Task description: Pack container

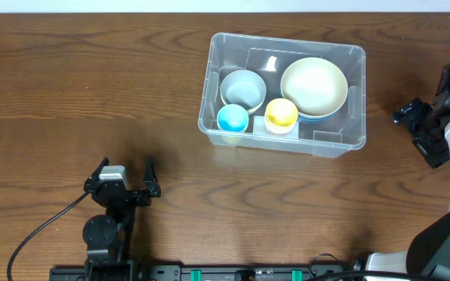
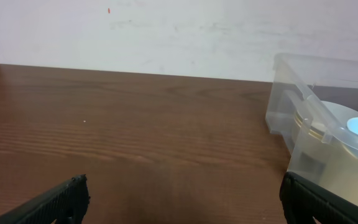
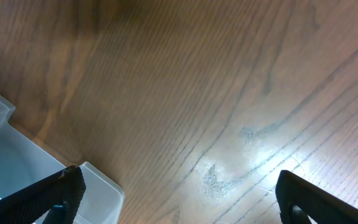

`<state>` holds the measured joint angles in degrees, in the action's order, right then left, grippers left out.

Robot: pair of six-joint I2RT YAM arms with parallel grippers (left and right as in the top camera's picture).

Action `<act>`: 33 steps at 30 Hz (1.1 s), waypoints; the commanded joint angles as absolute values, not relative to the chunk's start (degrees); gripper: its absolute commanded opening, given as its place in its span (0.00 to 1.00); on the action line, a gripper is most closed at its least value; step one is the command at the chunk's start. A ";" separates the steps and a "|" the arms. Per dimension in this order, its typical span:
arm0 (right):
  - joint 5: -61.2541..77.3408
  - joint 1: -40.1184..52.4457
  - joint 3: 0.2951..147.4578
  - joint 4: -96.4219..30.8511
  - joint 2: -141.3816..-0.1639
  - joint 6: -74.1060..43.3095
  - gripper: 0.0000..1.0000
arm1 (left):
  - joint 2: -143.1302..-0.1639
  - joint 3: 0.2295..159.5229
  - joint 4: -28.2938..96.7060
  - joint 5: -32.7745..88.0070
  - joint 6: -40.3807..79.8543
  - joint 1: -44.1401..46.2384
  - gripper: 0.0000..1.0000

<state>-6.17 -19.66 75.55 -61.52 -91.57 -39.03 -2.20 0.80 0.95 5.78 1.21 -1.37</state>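
Brown wood-grain table [image 1: 69,86], a clear plastic container [image 1: 330,139] directly on it toward the far right side.

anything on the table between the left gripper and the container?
Nothing: only bare wooden tabletop lies between the left gripper and the container. The overhead view shows it; the left wrist view agrees.

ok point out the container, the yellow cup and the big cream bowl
container [image 1: 287,41], overhead view, on its far rim
yellow cup [image 1: 281,114], overhead view, on its inside
cream bowl [image 1: 313,86], overhead view, on the middle of its inside
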 commanded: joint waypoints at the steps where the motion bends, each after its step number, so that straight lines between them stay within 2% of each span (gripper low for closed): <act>1: -6.61 -19.86 75.50 -61.47 -91.57 -39.79 0.99 | -2.37 0.23 3.44 6.83 0.21 -1.65 0.98; 9: -6.61 -19.73 75.50 -61.47 -91.26 -39.79 0.99 | -2.37 0.23 3.44 6.83 0.21 -1.65 0.98; 14: -6.61 -18.09 75.07 -61.47 -86.02 -39.79 0.99 | -2.37 0.23 3.44 6.83 0.21 -1.65 0.98; 19: -6.61 -11.92 71.81 -61.43 -75.33 -39.79 0.99 | -2.37 0.23 3.44 6.83 0.21 -1.65 0.98; 25: -10.17 -3.49 61.12 -57.23 -58.92 -39.81 0.99 | -2.37 0.23 3.44 6.83 0.21 -1.65 0.98; 33: -14.33 -2.70 43.42 -53.82 -36.27 -39.79 0.99 | -2.37 0.23 3.44 6.83 0.21 -1.65 0.98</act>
